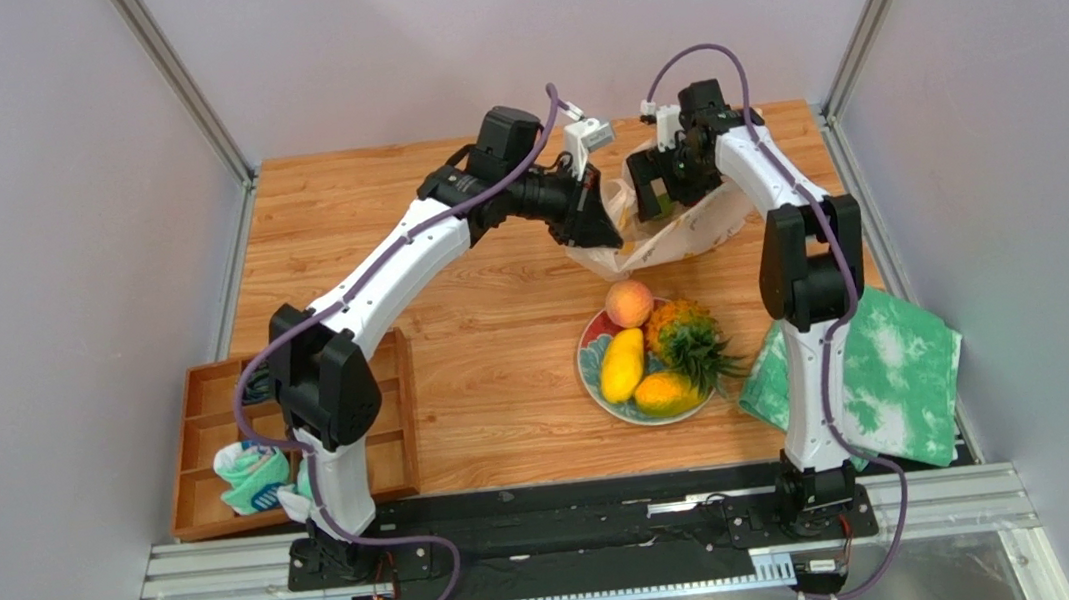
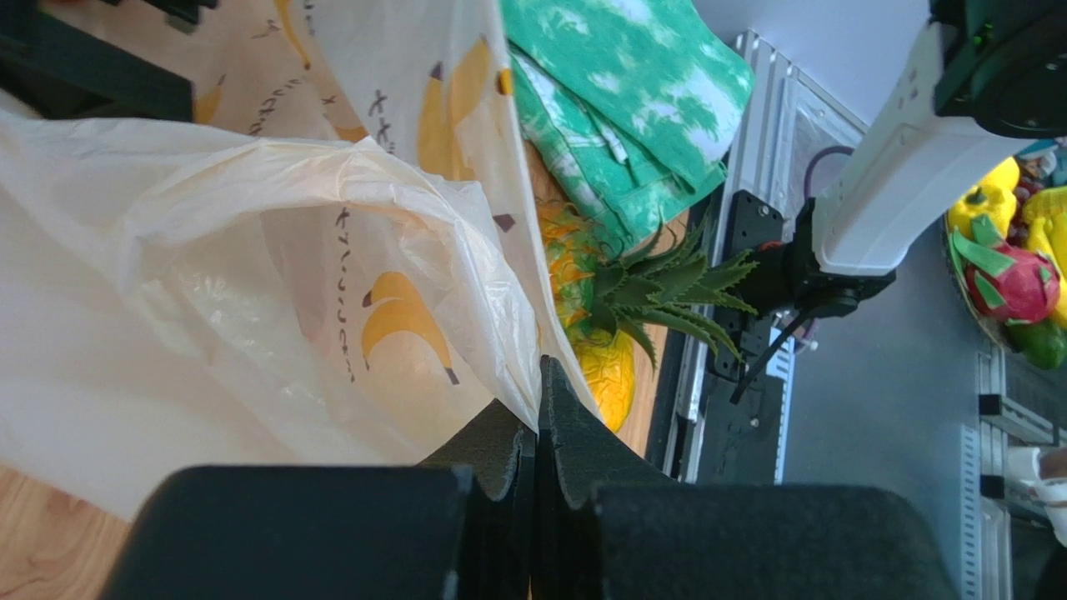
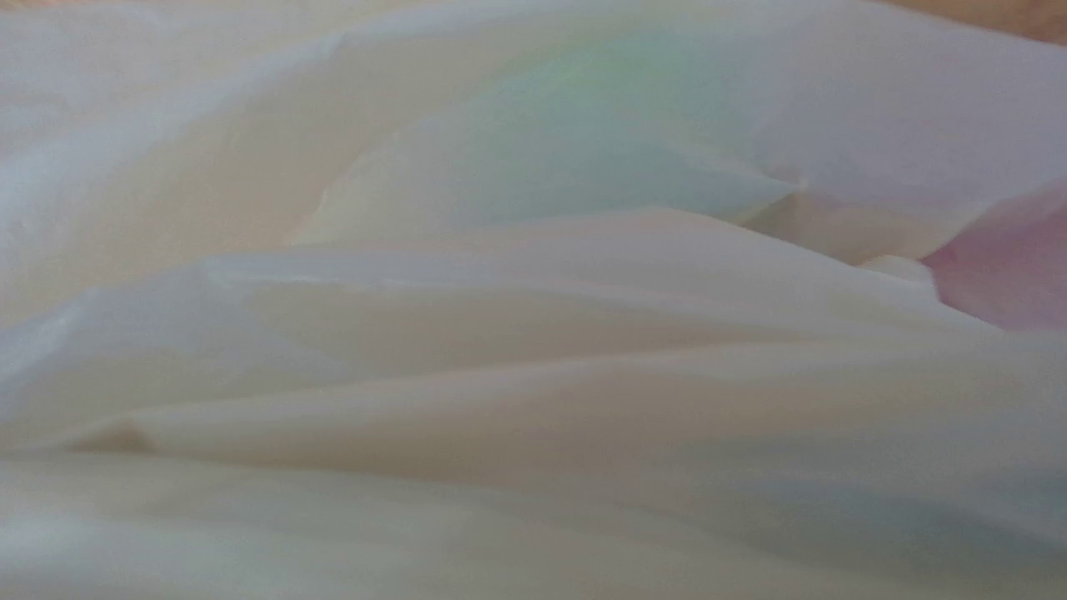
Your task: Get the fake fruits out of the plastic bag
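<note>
Evidently the left gripper (image 2: 539,406) clamps the plastic bag (image 2: 226,288) edge, fingers together, to hold its mouth up; the right gripper (image 1: 655,196) reaches in — its fingers are open.

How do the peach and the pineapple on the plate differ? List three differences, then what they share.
The peach is round; the pineapple is longer, with spiky leaves. The peach is pink-orange; the pineapple is yellow-orange and green. The peach sits at the far edge of the plate; the pineapple lies along its right part, leaves toward the near edge. Both are on the plate, outside the plastic bag.
</note>
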Action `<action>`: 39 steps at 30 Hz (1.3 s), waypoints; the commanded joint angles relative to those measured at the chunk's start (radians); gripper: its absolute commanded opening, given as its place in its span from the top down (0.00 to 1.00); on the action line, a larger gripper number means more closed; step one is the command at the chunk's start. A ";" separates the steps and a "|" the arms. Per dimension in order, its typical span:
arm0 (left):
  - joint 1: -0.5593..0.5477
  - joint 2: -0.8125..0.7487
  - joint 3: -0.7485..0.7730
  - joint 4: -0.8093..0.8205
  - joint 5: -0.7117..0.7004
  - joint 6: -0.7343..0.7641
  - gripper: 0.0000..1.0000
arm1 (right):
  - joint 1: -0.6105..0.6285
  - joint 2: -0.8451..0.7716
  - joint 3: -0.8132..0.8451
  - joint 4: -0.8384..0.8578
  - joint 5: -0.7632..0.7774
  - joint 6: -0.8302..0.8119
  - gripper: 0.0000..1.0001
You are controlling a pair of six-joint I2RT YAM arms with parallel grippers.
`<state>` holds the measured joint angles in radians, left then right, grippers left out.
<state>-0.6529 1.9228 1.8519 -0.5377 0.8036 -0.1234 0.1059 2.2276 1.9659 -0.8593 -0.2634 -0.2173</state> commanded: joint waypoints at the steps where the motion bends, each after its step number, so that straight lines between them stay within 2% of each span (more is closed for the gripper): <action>1: -0.030 -0.001 0.032 -0.024 0.063 0.056 1.00 | -0.003 0.072 0.080 0.077 -0.095 0.062 0.00; 6: -0.054 0.022 0.052 -0.045 0.057 0.073 1.00 | 0.001 0.127 0.118 0.213 -0.131 0.062 0.00; 8: -0.060 0.022 0.050 -0.051 0.052 0.082 1.00 | 0.000 0.171 0.157 0.233 -0.129 0.056 0.04; 11: -0.070 0.013 0.046 -0.068 0.036 0.102 1.00 | -0.012 0.199 0.195 0.282 -0.166 0.053 0.22; 12: -0.071 0.012 0.043 -0.070 0.023 0.103 1.00 | -0.018 0.189 0.182 0.314 -0.183 0.064 0.31; 14: -0.071 0.007 0.040 -0.080 0.016 0.105 1.00 | -0.035 0.133 0.104 0.409 -0.226 0.067 0.41; 15: -0.071 0.004 0.041 -0.087 0.002 0.110 1.00 | -0.038 0.113 0.075 0.427 -0.221 0.058 0.57; 18: -0.070 -0.019 0.030 -0.125 -0.027 0.159 1.00 | -0.072 -0.006 -0.042 0.451 -0.203 0.056 0.82; 21: -0.062 -0.051 -0.003 -0.146 -0.044 0.186 1.00 | -0.097 -0.172 -0.220 0.451 -0.200 0.052 0.83; 22: -0.057 -0.073 -0.017 -0.146 -0.046 0.192 1.00 | -0.141 -0.216 -0.283 0.451 -0.200 0.033 0.83; 26: -0.050 -0.105 -0.066 -0.151 -0.060 0.244 1.00 | -0.164 -0.475 -0.578 0.410 -0.172 -0.059 0.85; 27: -0.050 -0.113 -0.069 -0.151 -0.061 0.251 1.00 | -0.169 -0.561 -0.616 0.395 -0.146 -0.074 0.85; 32: -0.050 -0.137 -0.091 -0.136 -0.049 0.268 1.00 | -0.227 -0.747 -0.791 0.258 -0.050 -0.125 0.86; 34: -0.050 -0.143 -0.102 -0.122 -0.050 0.263 1.00 | -0.232 -0.789 -0.846 0.278 -0.078 -0.136 0.80; 35: -0.050 -0.140 -0.105 -0.108 -0.053 0.254 1.00 | -0.227 -0.787 -0.851 0.285 -0.112 -0.126 0.74; 38: -0.050 -0.113 -0.073 -0.097 -0.037 0.220 1.00 | -0.169 -0.715 -0.777 0.293 -0.151 -0.110 0.66; 39: -0.050 -0.105 -0.059 -0.097 -0.029 0.219 1.00 | -0.154 -0.685 -0.750 0.295 -0.151 -0.093 0.60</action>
<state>-0.7036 1.8290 1.7546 -0.6796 0.7433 0.0978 -0.1070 1.4570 1.1435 -0.5751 -0.3779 -0.3119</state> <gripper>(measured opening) 0.007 0.328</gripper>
